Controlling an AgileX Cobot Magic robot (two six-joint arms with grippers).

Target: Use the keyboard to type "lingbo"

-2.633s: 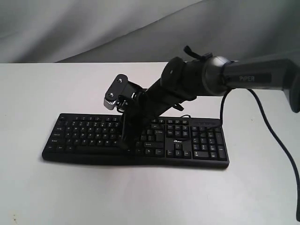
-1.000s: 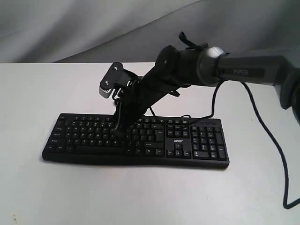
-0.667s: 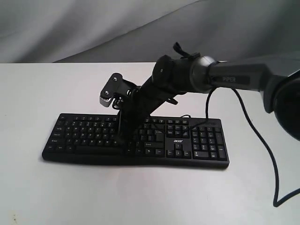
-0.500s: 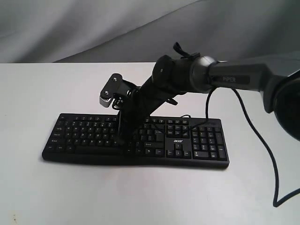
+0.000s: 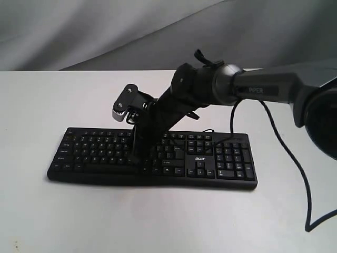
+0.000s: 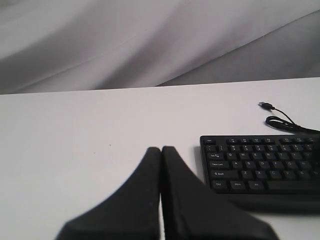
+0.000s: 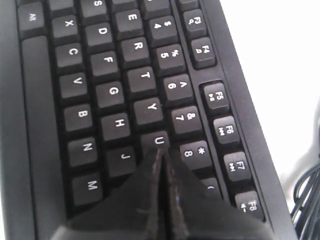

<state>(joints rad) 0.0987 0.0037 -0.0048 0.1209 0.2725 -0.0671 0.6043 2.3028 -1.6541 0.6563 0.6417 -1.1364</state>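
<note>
White table [image 5: 158, 221] under keyboard [image 5: 221, 158], right gripper [image 7: 161, 150] clenched empty, tips at edge of U key [image 7: 159, 141]: risk of striking two keys together if lowered off-centre.

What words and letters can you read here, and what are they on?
"acer": white logo on the keyboard.
"PIPER": on the right arm.
"T", "Y", "U", "G", "H", "J", "N", "M": keys in the right wrist view.
Key legends in the exterior view: too small to read.
</note>
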